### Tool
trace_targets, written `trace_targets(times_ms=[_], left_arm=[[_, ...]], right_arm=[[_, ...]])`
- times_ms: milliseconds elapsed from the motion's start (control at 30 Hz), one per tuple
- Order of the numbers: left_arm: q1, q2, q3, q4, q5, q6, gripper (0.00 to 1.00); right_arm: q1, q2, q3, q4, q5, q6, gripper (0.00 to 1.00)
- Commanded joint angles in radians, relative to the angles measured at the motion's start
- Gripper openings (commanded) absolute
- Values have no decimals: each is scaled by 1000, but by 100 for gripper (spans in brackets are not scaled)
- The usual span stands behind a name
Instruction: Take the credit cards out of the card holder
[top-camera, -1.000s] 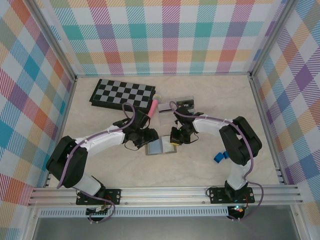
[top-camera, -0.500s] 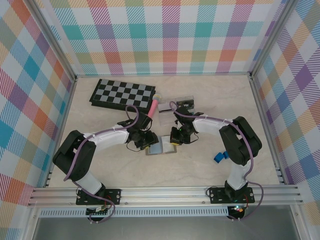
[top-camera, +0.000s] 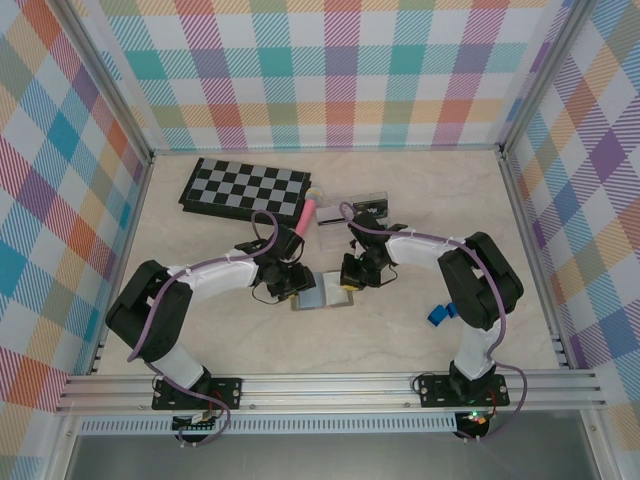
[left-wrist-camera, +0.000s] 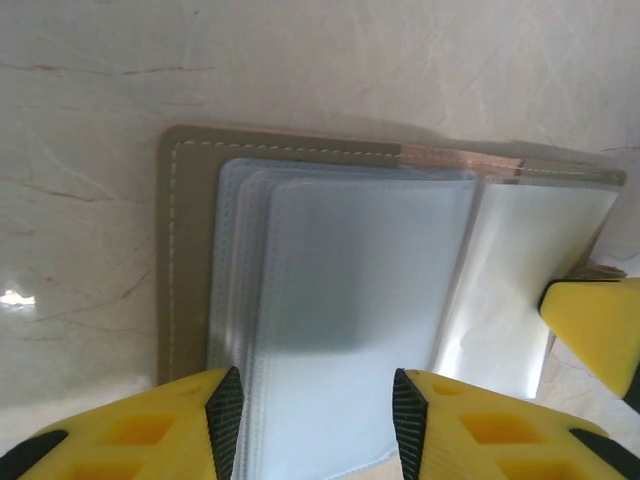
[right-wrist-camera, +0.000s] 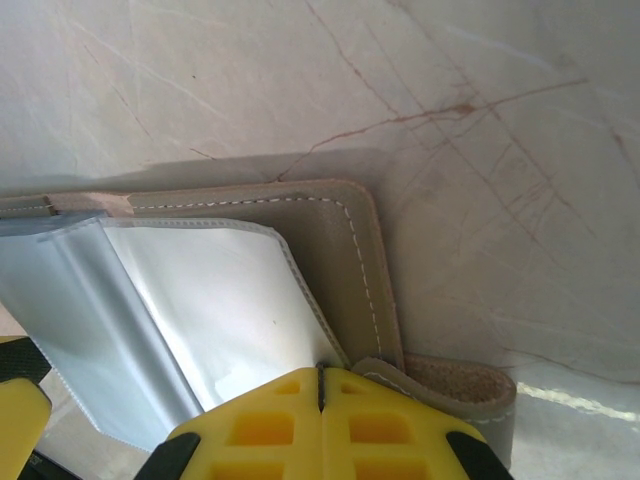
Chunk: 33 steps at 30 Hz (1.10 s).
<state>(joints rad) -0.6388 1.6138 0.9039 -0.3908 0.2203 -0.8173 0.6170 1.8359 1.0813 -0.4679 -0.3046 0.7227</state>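
Note:
The card holder lies open on the table, a taupe stitched cover with a stack of clear pale-blue sleeves inside. My left gripper is open, its jaws straddling the near edge of the sleeve stack on the left panel. My right gripper is shut, its tips pressed onto the right panel beside the side tab. From above, the left gripper and right gripper flank the holder. The teal-green and black credit cards are hidden.
A folded chessboard lies at the back left, with a pink tube and a clear plastic box just behind the holder. A small blue object sits by the right arm. Checked walls enclose the table.
The left gripper moved down onto the holder's left panel. The right gripper has stayed pressed on the right panel.

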Motion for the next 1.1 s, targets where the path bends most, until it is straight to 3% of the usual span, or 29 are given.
trace_targets(times_ms=[0, 1067], left_arm=[[5, -3, -5, -19, -7, 16, 45], [6, -12, 14, 5, 46, 50, 23]], right_arm=[[3, 34, 2, -37, 15, 9, 1], [3, 45, 6, -40, 14, 9, 1]])
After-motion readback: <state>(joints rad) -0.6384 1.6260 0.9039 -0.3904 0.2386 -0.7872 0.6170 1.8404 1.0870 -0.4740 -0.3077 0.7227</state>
